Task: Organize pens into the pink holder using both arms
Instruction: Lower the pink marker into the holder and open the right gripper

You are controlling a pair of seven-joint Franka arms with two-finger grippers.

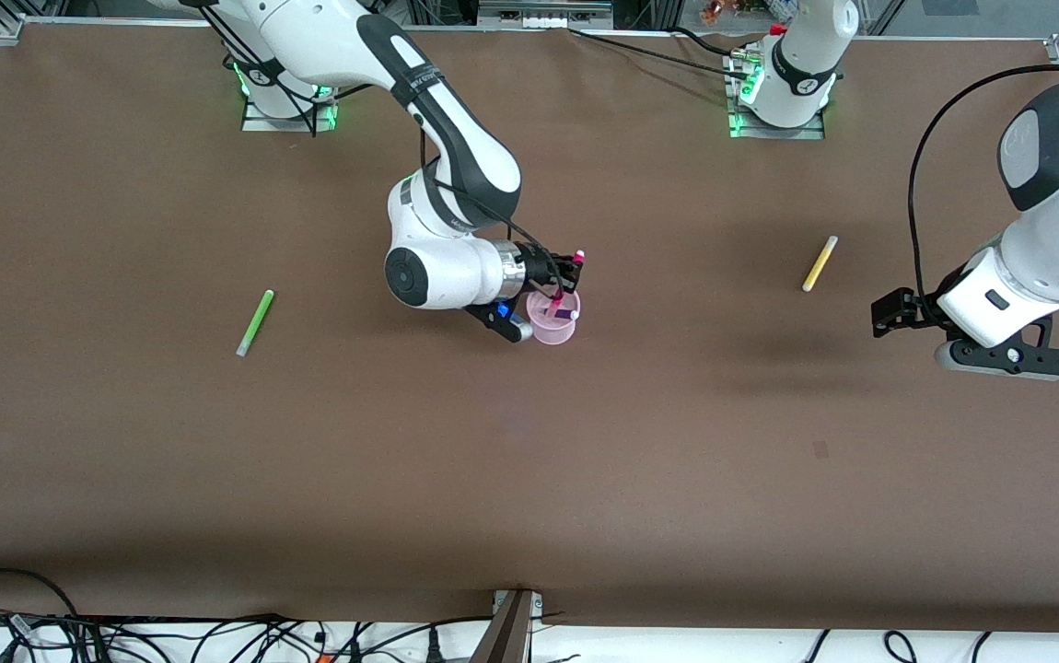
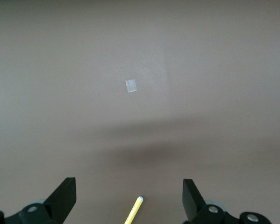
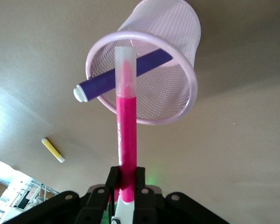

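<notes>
My right gripper (image 1: pixel 570 273) is shut on the magenta-pink pen (image 1: pixel 567 279) and holds it over the pink holder (image 1: pixel 555 319), its pale tip at the rim (image 3: pixel 124 56). In the right wrist view my right gripper (image 3: pixel 125 179) grips the pen (image 3: pixel 126 126) above the holder (image 3: pixel 177 32). The purple pen (image 3: pixel 121 74) lies slanted in the holder, one end sticking out. The yellow pen (image 1: pixel 820 263) lies toward the left arm's end; the green pen (image 1: pixel 255 322) lies toward the right arm's end. My left gripper (image 1: pixel 893 311) is open and empty, in the air near the yellow pen (image 2: pixel 133 210).
A small pale square mark (image 2: pixel 131 86) is on the brown table (image 1: pixel 529 479). Cables lie along the table edge nearest the camera.
</notes>
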